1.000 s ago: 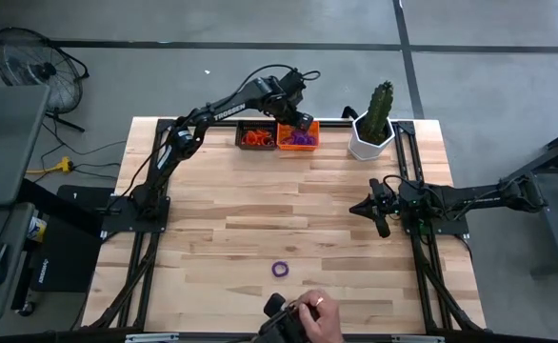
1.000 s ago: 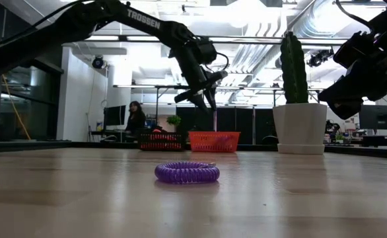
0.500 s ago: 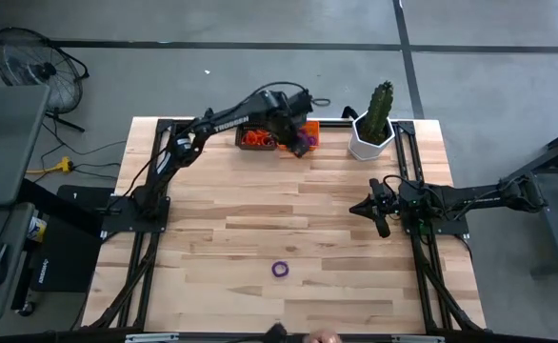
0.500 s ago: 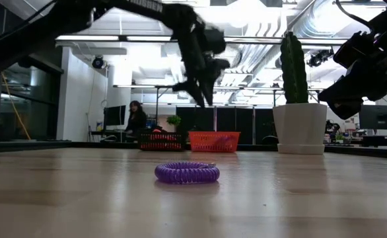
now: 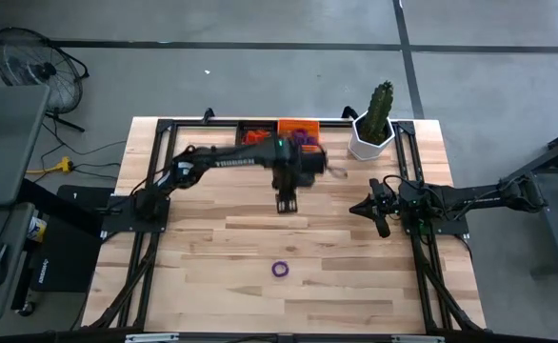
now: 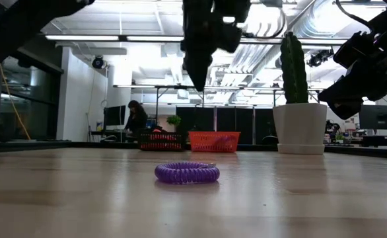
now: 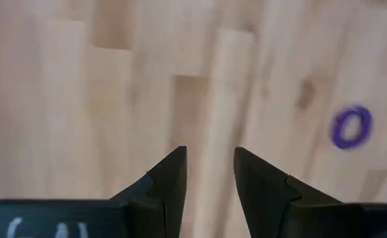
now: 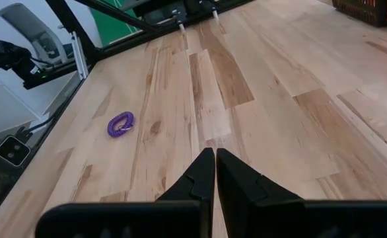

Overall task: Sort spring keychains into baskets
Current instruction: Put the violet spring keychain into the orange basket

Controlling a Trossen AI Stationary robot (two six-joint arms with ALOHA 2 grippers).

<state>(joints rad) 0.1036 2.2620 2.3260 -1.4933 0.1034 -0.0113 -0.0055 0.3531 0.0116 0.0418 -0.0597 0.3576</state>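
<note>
The left arm's wrist sits just in front of the two baskets at the far edge of the table (image 5: 203,238), and from above it covers only their near edge: most of the black basket (image 5: 253,131) and most of the orange basket (image 5: 296,129) poke out from behind the dark housing. What lies inside is hard to make out from there, just a smudge of orange in the black one and a smudge of purple in the orange one, too tangled to count. The level view across the table shows both baskets side by side and far off, mesh walls up, contents a blur. One keychain can be counted for certain: a single purple spring keychain (image 5: 280,269), lying flat and alone on the bare wood toward the near edge, well apart from both baskets and from either arm. Up close in the level view it is a neat coiled ring. The left gripper (image 5: 287,203) hangs out over the middle of the table, above the wood, its two dark fingers (image 7: 170,178) standing apart with plain board showing between them and nothing held; the purple ring shows off to one side of its wrist camera. The right gripper (image 5: 384,227) waits at the right side of the table, fingers pressed together on nothing. A cactus in a white pot (image 5: 370,143) stands beside the orange basket.
</note>
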